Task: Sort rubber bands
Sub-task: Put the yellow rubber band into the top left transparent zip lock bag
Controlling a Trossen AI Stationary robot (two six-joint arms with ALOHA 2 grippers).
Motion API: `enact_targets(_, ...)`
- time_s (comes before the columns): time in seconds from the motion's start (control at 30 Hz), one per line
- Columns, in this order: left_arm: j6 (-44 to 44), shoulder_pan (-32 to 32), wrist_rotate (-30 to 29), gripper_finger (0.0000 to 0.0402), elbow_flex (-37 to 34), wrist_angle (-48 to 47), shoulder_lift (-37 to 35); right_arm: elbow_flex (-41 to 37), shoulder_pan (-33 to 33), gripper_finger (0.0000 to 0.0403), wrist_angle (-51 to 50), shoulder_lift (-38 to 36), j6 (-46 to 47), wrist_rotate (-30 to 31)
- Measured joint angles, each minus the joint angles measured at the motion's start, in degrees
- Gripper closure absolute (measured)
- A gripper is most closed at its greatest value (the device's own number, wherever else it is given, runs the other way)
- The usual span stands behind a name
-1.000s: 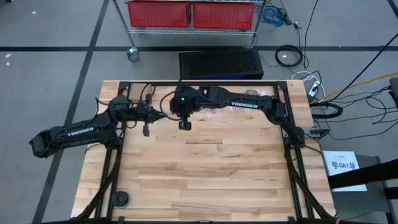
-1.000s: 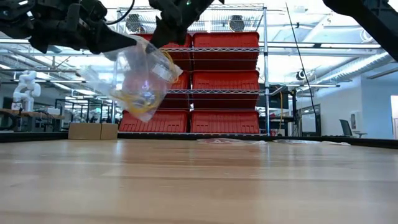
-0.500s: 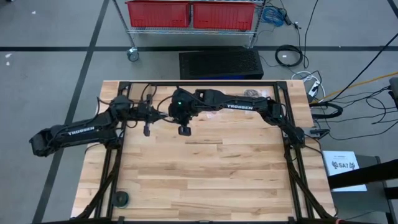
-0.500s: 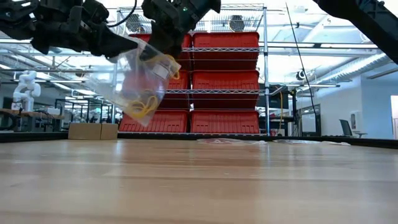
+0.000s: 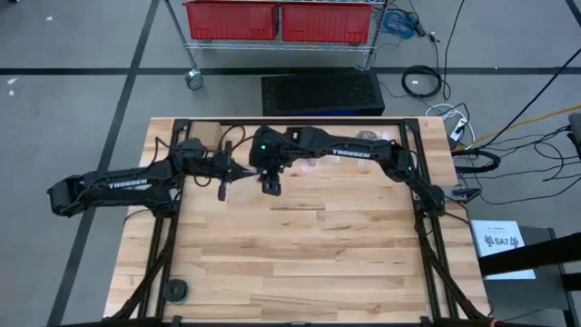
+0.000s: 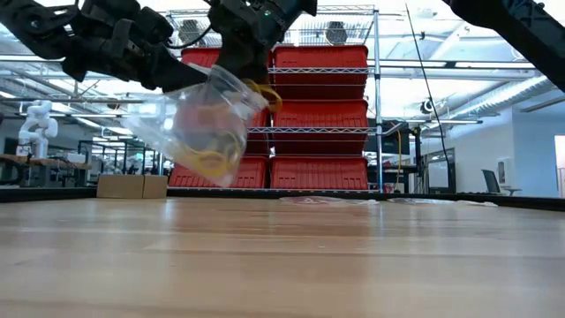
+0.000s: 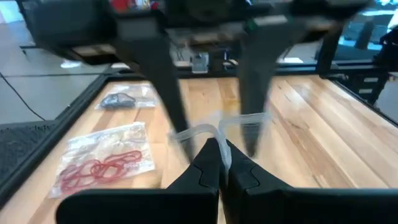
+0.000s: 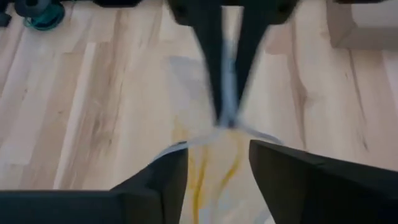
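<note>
Up high, clear plastic bag w/ tan-yellow rubber bands, count unclear; left gripper pinches bag rim, right gripper fingers spread beside it.

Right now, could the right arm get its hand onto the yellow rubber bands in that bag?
Probably yes. The left hand pinches the clear bag's rim and holds it up above the table, while the right hand stands open right at the mouth, the yellow rubber bands just below it. Only the floppy bag wall might get in the way.
</note>
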Motion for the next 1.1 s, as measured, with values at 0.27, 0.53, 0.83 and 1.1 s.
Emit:
enact_targets(0.27, 0.66, -0.86, 0.04, 0.0401, 0.77, -0.25, 2.21, 5.16, -0.82, 0.0234, -6.73, 0.00, 1.09, 0.50)
enact_targets(0.53, 1.43, -0.84, 0.03, 0.0401, 0.77, -0.62, 2.21, 6.53, -0.86, 0.0234, -9.68, -1.95, 0.92, 2.64)
enact_targets(0.83, 1.46, -0.84, 0.02, 0.0401, 0.77, -0.70, 2.21, 6.53, -0.59, 0.0310, -22.68, -6.16, -1.65, 9.50)
enact_targets(1.1, 1.46, -0.84, 0.03, 0.0401, 0.77, -1.15, 2.19, 6.53, 1.57, 0.0399, -36.05, -6.25, -1.92, 9.64)
